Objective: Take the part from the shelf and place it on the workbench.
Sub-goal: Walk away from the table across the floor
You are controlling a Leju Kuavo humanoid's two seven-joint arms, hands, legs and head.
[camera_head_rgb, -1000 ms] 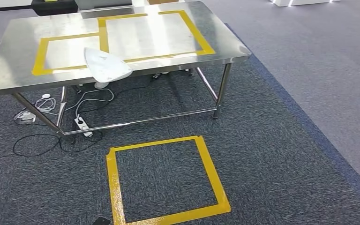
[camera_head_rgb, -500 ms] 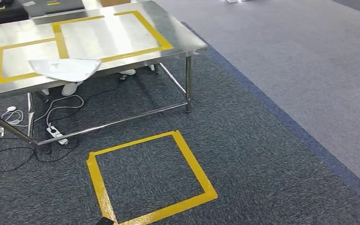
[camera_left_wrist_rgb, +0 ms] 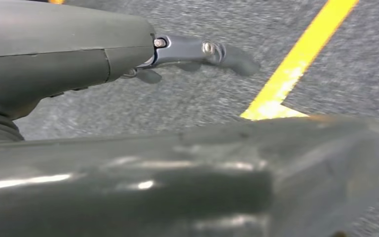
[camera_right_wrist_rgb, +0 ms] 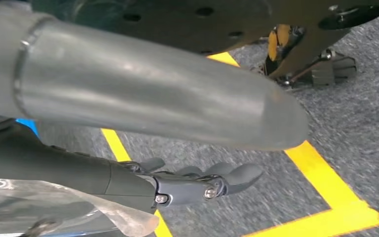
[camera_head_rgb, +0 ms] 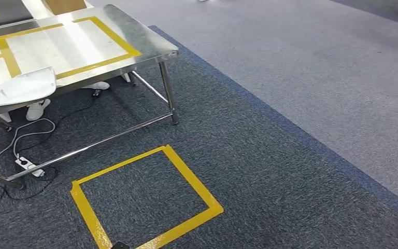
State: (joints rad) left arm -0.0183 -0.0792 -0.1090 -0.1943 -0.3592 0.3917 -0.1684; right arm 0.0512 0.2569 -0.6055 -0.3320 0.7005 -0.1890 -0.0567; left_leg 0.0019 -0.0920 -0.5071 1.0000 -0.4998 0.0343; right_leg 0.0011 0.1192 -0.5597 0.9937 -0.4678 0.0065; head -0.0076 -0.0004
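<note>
Lying flat on the near edge of the steel surface (camera_head_rgb: 150,46), the part (camera_head_rgb: 18,85) is a thin white shell, broad and rounded at one end and tapering toward the other, its edge jutting slightly over the rim. It sits across the near edge of a yellow tape frame (camera_head_rgb: 109,39) marked on the surface. Cables and a power strip (camera_head_rgb: 28,165) lie on the dark carpet beneath, and a yellow tape square (camera_head_rgb: 186,176) is marked on the floor nearer the robot.

From the left wrist, the left hand (camera_left_wrist_rgb: 197,52) hangs over carpet near a yellow line, fingers stretched out and holding nothing.

From the right wrist, the right hand (camera_right_wrist_rgb: 202,182) hangs above a yellow tape corner, fingers loosely extended and apart, holding nothing. A clear, glossy sheet-like edge (camera_right_wrist_rgb: 54,207) shows beside the forearm; what it is cannot be told.
</note>
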